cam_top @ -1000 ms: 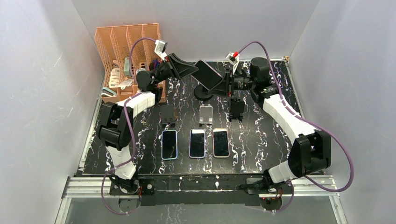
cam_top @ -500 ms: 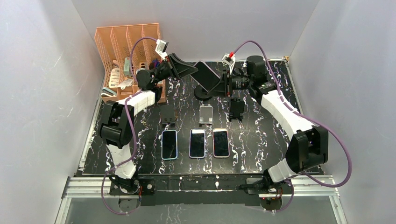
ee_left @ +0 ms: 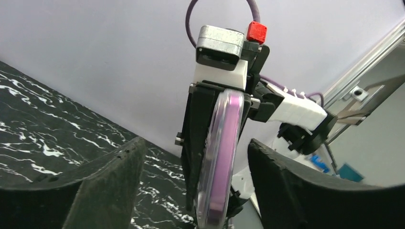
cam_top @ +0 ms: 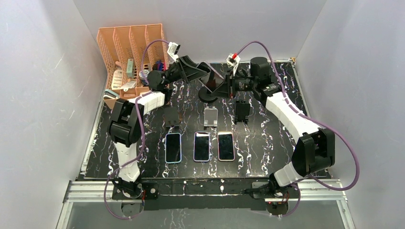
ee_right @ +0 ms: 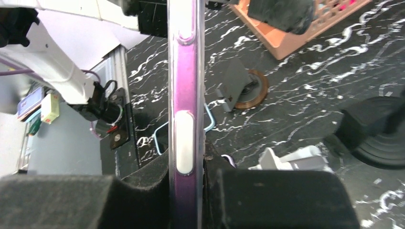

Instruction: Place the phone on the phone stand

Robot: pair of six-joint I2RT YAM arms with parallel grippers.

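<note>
From above, both arms reach to the back of the marbled black worktop (cam_top: 267, 143), and the right tool (cam_top: 225, 84) has the phone (cam_top: 215, 76) clamped, held tilted in the air, its screen face showing, over the round-based black phone stand (cam_top: 207, 95); whether phone and stand touch cannot be made out here. The left tool (cam_top: 202, 71) is open around the phone's other end without touching it, with the orange basket (cam_top: 125, 45) behind that arm. Nearer the bases, three other phones (cam_top: 202, 146) lie flat in a row, with a row of smaller stands (cam_top: 210, 117) just behind them. Over to the left wrist: the left tool (ee_left: 196, 145) is spread wide, a dark finger on each side, and the purple-edged phone (ee_left: 220, 152) stands upright in the gap between them, touching neither, with the right arm's black tool gripping its far side. Now the right wrist: the right tool (ee_right: 186, 191) is squeezed tight on the phone (ee_right: 184, 71), pads pressed against both faces, purple edge and side buttons facing the camera, worktop well below.
</note>
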